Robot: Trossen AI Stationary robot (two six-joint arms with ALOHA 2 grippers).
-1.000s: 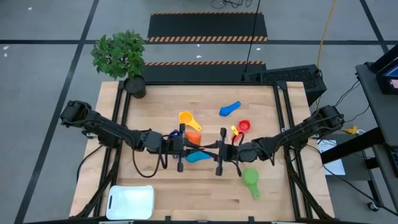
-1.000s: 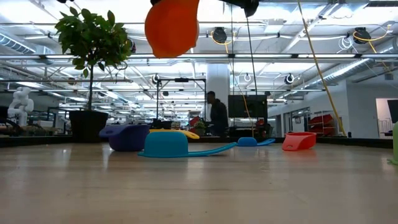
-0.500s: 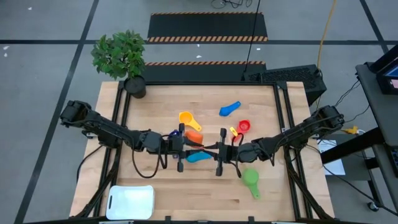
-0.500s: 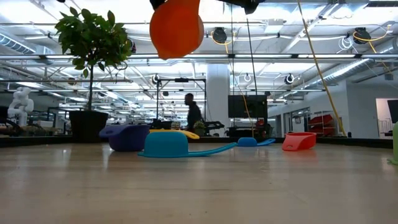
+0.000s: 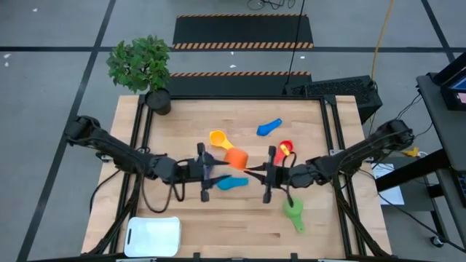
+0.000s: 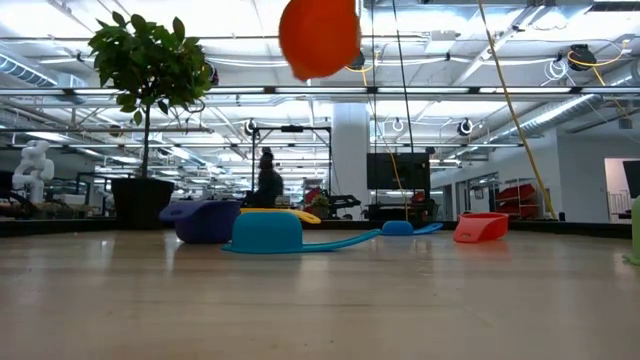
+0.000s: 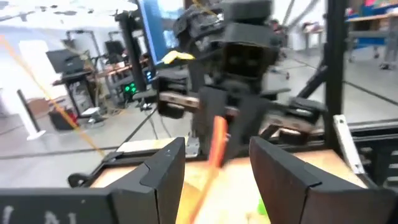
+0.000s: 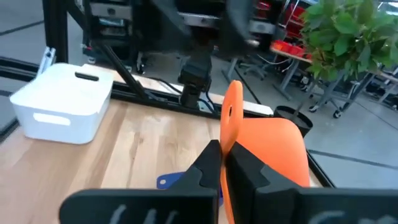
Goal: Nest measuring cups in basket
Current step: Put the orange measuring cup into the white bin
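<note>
1. Orange cup (image 5: 237, 158) hung in the air above mid-table, its handle clamped edge-on in my right gripper (image 8: 222, 163), whose fingers were pinched tight on it.
2. My left gripper (image 7: 214, 163) faced it from the other side with its fingers spread and nothing between them; the orange handle showed only in the gap beyond them.
3. I judged this to be a handover with the right arm now carrying the cup alone. To do it well I would keep the bowl level, draw the left arm clear first, then swing towards the white basket (image 5: 153, 236) at the table's near left corner.
4. On the wood lay the light blue cup (image 5: 233, 183), yellow cup (image 5: 217, 137), red cup (image 5: 285, 148), green cup (image 5: 293, 210) and a blue cup (image 5: 269, 128) farther back.
5. The dark blue cup (image 6: 201, 220) showed plainly only from table height; from above it was probably hidden under my left arm.
6. The low view cut off both grippers above the orange bowl.
</note>
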